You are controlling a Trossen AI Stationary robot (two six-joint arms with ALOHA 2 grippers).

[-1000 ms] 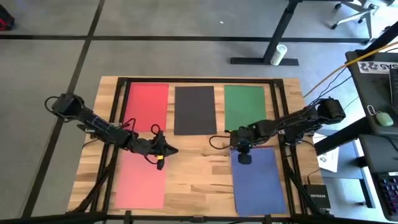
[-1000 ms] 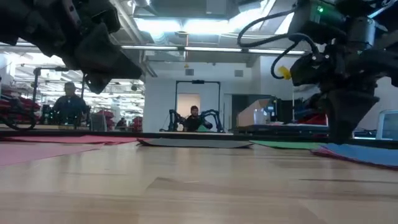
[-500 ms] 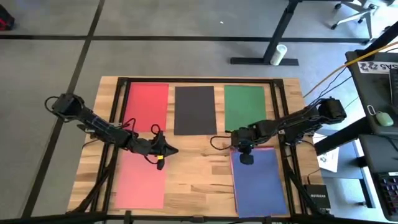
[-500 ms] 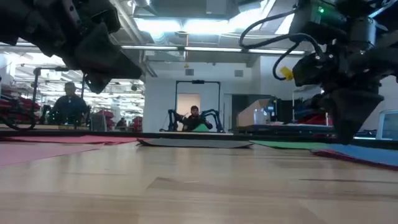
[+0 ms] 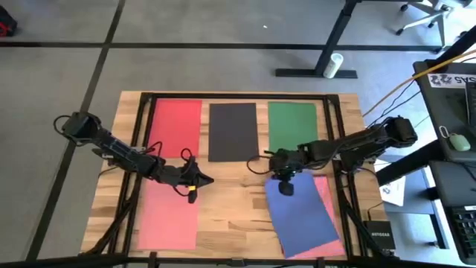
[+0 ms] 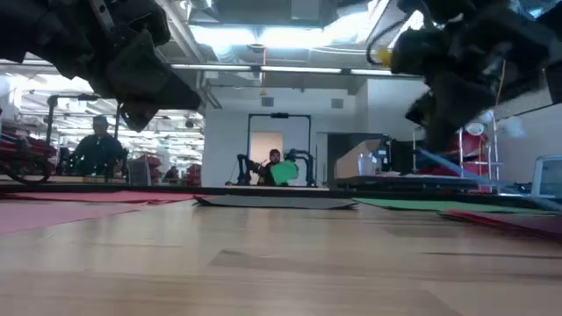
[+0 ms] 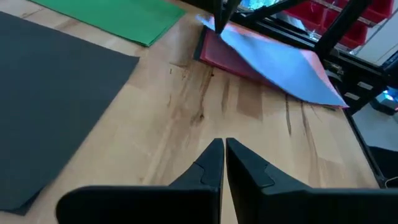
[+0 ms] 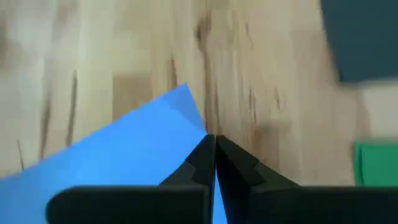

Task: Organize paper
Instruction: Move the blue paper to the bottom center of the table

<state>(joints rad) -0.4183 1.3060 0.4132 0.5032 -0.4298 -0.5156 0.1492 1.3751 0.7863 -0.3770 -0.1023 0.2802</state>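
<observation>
Red (image 5: 175, 128), black (image 5: 232, 132) and green (image 5: 291, 128) paper sheets lie flat in a row along the table's far side, and a pink sheet (image 5: 167, 216) lies flat at the near left. A blue sheet (image 5: 301, 212) sits askew at the near right, over a red sheet (image 5: 325, 195) whose right edge shows. My right gripper (image 5: 285, 184) is shut on the blue sheet's far end. My left gripper (image 5: 202, 180) hovers shut and holding nothing over bare wood, between the pink sheet and the blue one. My right gripper pinches the blue sheet between its two fingers at the far edge, close to a corner (image 8: 198, 132), coming from above. A single layer shows. The far end (image 7: 231, 32) is raised off the table, and the sheet slopes down to its near end (image 7: 323, 93), which rests on the red sheet.
Bare wood (image 5: 234, 208) lies between the pink and blue sheets. A black frame (image 5: 327, 112) runs along the table's sides. In the low view, people and equipment show in the room beyond the table.
My right gripper has risen and gone toward the table's left edge with the blue sheet's far end. That end has lifted and swung left while the near end stayed down, so the sheet now lies askew and the red sheet beneath shows.
</observation>
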